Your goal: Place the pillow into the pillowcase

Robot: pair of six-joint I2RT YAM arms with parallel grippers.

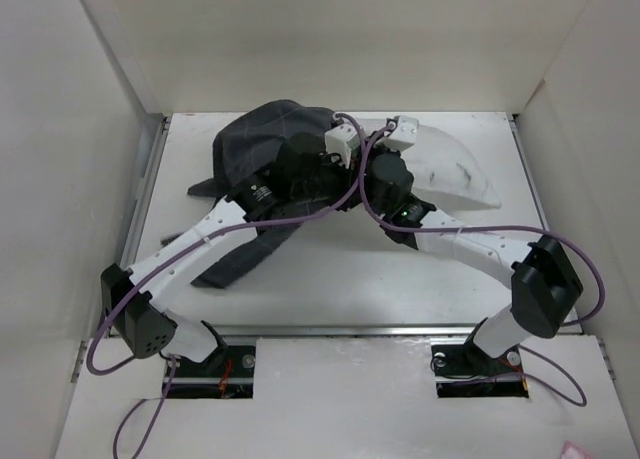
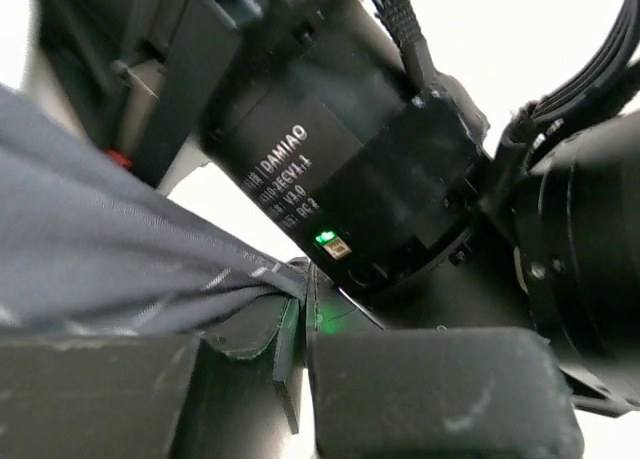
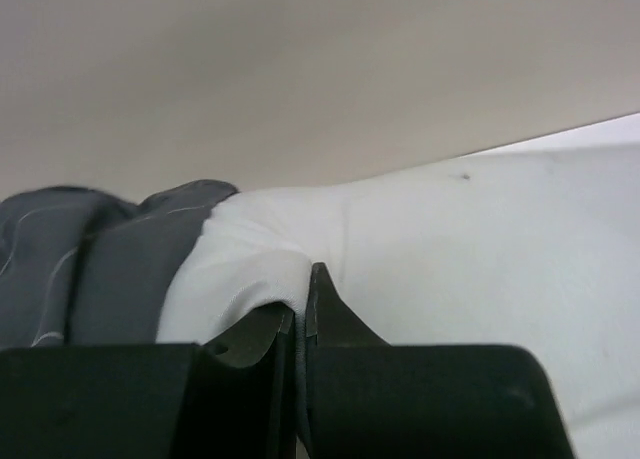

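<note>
We see left gripper clamped on pillowcase edge, 11 o'clock on table. Right gripper pinching pillow fabric, 1 o'clock. We read "DAMIAO", "V3.0" on motor.

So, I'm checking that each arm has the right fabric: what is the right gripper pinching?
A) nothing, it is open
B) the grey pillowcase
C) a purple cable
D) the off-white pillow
D: in the right wrist view the right gripper is shut on a fold of the off-white pillow, while the grey pillowcase lies beside it, outside the jaws.
</note>
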